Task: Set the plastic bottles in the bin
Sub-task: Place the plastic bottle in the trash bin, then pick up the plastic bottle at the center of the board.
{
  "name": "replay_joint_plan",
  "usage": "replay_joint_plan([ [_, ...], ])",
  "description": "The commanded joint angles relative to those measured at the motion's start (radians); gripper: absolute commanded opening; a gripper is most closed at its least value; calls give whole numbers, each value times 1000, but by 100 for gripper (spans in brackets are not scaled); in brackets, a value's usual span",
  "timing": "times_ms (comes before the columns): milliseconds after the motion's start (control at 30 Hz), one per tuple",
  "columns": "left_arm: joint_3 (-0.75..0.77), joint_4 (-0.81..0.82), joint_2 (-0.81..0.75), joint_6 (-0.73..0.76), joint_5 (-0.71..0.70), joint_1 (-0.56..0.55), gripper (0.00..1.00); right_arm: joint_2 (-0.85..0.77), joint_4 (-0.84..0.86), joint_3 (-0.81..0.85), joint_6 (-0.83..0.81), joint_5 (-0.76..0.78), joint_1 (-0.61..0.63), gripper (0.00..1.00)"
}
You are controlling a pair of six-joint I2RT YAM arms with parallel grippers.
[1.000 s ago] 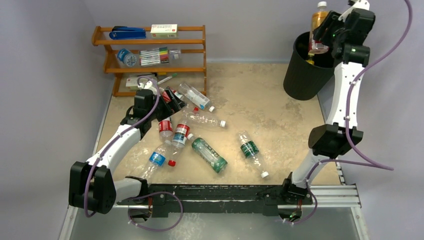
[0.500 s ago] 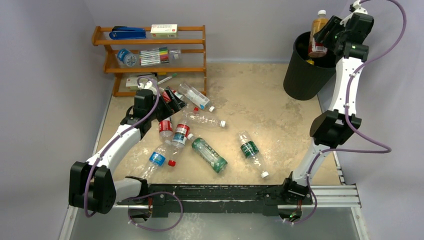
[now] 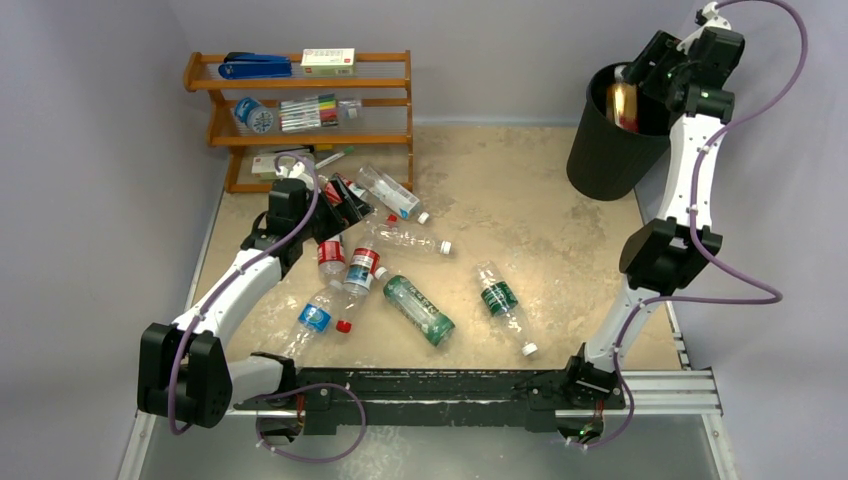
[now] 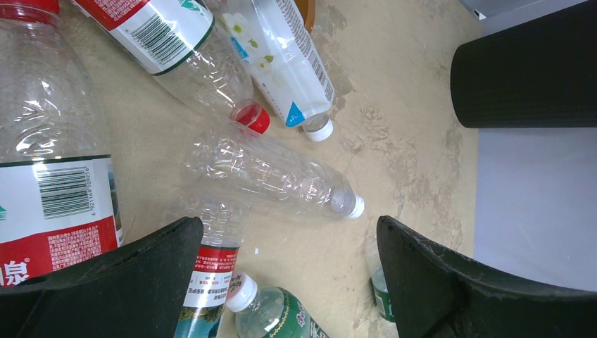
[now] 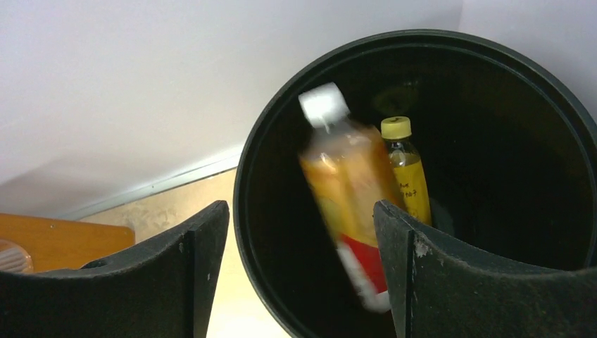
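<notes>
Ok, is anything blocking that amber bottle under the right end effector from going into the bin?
Nothing visible. The amber bottle is already inside the rim of the bin, blurred, clear of the open right end effector. Only a yellow bottle sits beside it in there.

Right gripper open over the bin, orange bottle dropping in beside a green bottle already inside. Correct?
Not green: a yellow bottle lies in the bin, per the right wrist view. The right gripper is open and the orange bottle dropping in.
</notes>
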Motion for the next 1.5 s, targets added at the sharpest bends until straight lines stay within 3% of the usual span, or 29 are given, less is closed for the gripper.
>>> replay_joint_plan([
  [0, 32, 28, -12, 4, 1, -5, 95, -60, 40, -24, -6, -13, -2, 78],
  [267, 25, 34, -10, 1, 1, -5, 95, -156, 53, -149, -48, 39, 43, 79],
  [500, 22, 37, -5, 1, -1, -9, 95, -248, 0, -264, -129, 154, 234, 81],
  [933, 8, 70, 21, -10, -6, -24, 95, -375, -54, -558, -162, 219, 575, 82],
  [1233, 8, 65, 16, -7, -12, -29, 95, -459, -60, -806, -117, 215, 772, 87],
  [1467, 5, 66, 17, -8, -15, -29, 95, -519, 5, -948, -76, 86, 973, 87],
])
